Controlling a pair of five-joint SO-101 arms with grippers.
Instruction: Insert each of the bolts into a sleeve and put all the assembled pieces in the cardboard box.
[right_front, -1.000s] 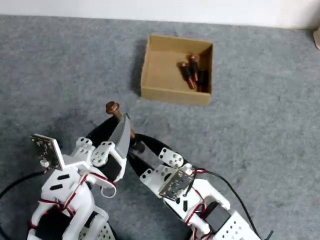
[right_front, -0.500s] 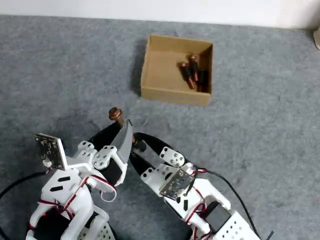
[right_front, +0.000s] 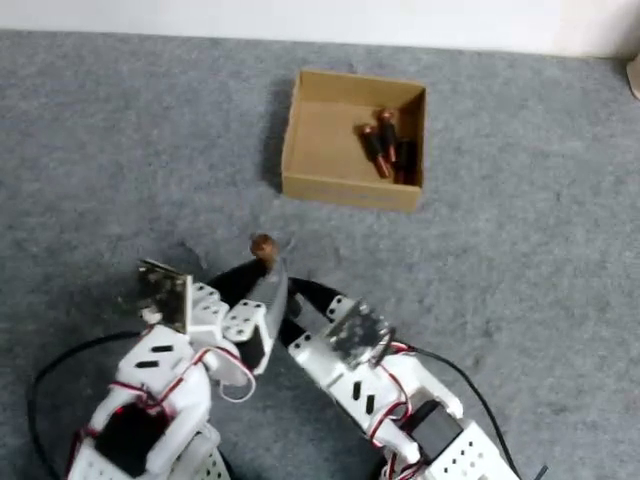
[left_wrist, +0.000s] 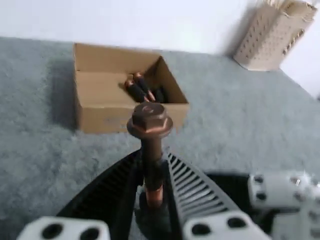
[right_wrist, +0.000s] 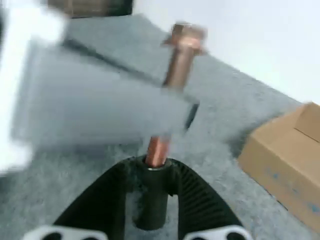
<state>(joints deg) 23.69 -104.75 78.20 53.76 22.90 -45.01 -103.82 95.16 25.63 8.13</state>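
Left gripper (left_wrist: 150, 175) clamped on bolt (left_wrist: 150, 122), right gripper (right_wrist: 150, 172) clamped on sleeve (right_wrist: 151, 207), both in front of box (right_front: 345, 190). Bolt tip looks just inside sleeve mouth. You should line up axes, push straight, don't loosen either grip early.

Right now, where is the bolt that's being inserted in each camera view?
High view: the bolt head sticks up between the two arms, nearer than the cardboard box.
Left wrist view: bolt upright at centre between the left fingers, cardboard box behind.
Right wrist view: bolt rising from the sleeve, cardboard box beyond.
Shared landmark: the cardboard box.
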